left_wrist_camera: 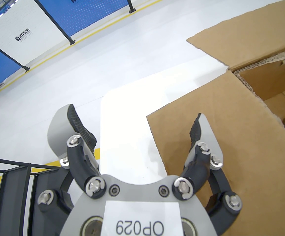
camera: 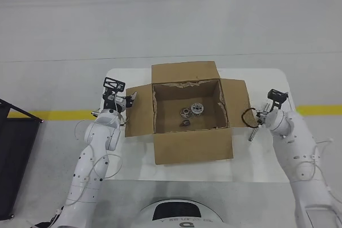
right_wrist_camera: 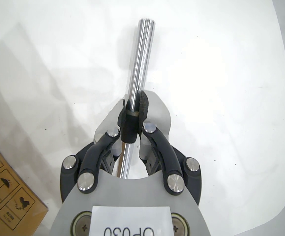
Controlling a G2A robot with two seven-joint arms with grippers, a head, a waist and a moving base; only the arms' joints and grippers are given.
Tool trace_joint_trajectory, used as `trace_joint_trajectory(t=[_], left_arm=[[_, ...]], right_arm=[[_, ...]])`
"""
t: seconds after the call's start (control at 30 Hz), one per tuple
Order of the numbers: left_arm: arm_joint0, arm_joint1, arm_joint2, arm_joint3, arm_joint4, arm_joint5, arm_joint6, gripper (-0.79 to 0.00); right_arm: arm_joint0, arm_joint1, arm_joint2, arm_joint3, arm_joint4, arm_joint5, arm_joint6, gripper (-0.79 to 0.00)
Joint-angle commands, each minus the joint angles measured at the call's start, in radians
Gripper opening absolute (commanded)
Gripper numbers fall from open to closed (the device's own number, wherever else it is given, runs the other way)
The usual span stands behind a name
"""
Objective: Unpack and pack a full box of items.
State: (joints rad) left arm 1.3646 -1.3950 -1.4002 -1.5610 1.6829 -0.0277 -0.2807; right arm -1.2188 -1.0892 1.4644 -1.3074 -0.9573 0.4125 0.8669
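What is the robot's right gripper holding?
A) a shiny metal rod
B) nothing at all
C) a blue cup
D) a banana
A: in the right wrist view, the right gripper is shut on a shiny metal rod, which sticks out past its fingertips.

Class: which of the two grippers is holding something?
The right gripper: it is shut on a metal rod. The left gripper is open and empty, by the box.

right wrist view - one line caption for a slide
Polished metal rod clamped in the right gripper over the white table, beside the cardboard box.
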Motion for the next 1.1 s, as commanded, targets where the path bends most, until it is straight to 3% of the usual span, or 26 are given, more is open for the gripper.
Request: trace_joint_trajectory(t=[0.0,0.33,0.53,0.67,0.83,0.97,1.07], left_arm=[[0.000,0.000,0.000,0.000,0.000,0.000,0.000,0.000],[0.000,0.000,0.000,0.000,0.000,0.000,0.000,0.000],[0.000,0.000,0.000,0.000,0.000,0.000,0.000,0.000],[0.000,0.000,0.000,0.000,0.000,0.000,0.000,0.000],[0.000,0.000,0.000,0.000,0.000,0.000,0.000,0.000],[0.000,0.000,0.000,0.000,0.000,0.000,0.000,0.000],[0.000,0.000,0.000,0.000,0.000,0.000,0.000,0.000]], right_arm=[[-0.033,0.005,0.058,-0.056,0.063,-0.030,-0.004,-0.785],[-0.227,0.022,0.416,-0.243,0.567,-0.324,-0.027,-0.785],[-0.298,0.022,0.523,-0.286,0.884,-0.495,0.065,-0.785],[-0.312,0.020,0.522,-0.316,1.076,-0.550,0.153,-0.785],[-0.285,0.019,0.443,-0.363,1.208,-0.518,0.254,-0.785],[-0.236,0.018,0.328,-0.431,1.164,-0.463,0.235,-0.785],[-0.199,0.016,0.215,-0.487,1.021,-0.411,0.168,-0.785]])
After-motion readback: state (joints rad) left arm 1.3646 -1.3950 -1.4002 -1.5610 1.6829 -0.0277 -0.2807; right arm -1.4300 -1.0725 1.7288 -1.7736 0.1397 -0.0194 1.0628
